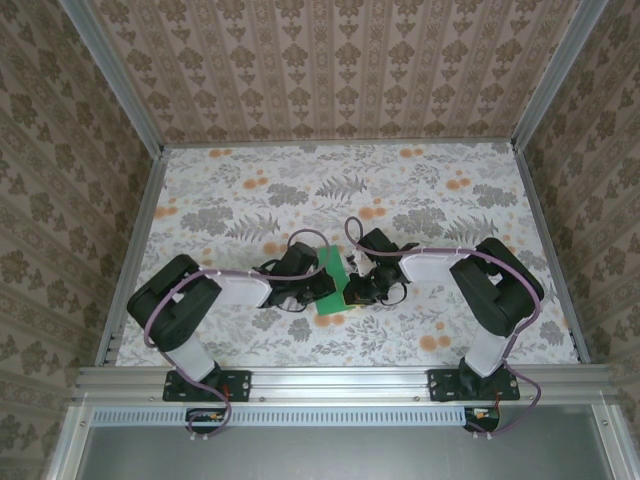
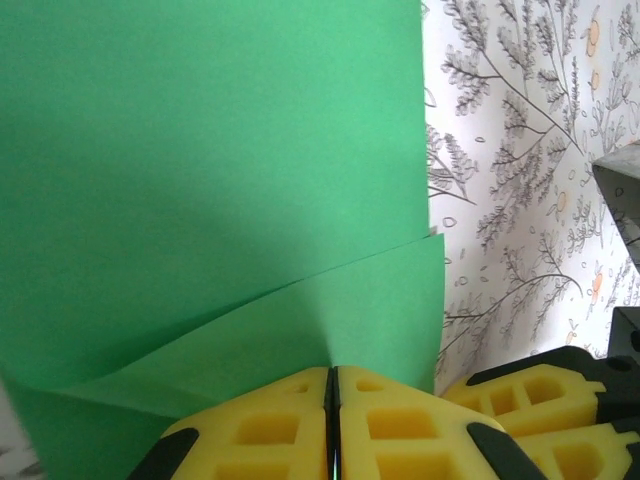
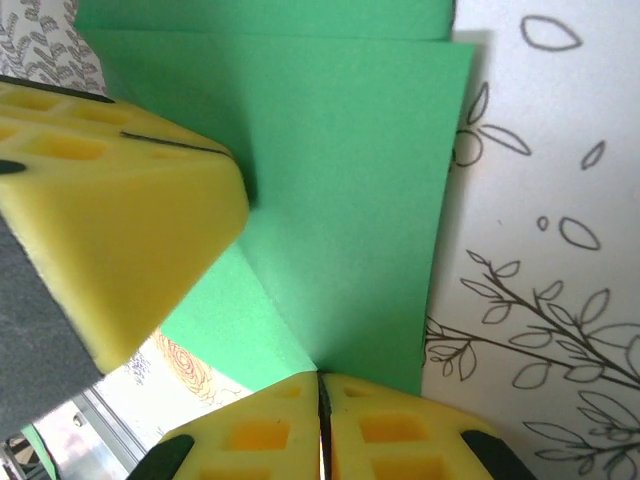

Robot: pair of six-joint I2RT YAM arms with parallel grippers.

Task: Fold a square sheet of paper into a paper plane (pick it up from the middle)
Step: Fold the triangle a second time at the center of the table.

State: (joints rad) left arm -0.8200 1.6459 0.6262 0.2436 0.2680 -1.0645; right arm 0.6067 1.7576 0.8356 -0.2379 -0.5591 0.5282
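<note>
Left gripper (image 2: pixel 332 385) and right gripper (image 3: pixel 320 388) both pinch the folded green sheet (image 2: pixel 200 180).

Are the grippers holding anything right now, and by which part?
Both are shut on the green sheet of paper. The left gripper pinches it at one edge, and the right gripper at an edge close by.

Black, white and yellow all over, pretty tidy looking rig

The black-and-white left arm (image 1: pixel 235 288) and its twin, the right arm (image 1: pixel 432 265), each have a smooth rounded white link between bulky black joint housings. A thin purple cable (image 1: pixel 150 325) loops along the outside down to a flat black base plate (image 1: pixel 205 385). The left gripper (image 2: pixel 332 385) and right gripper (image 3: pixel 320 385) have chunky bright yellow fingers (image 2: pixel 270 430), moulded with squarish pockets and black patches at the corners.
</note>
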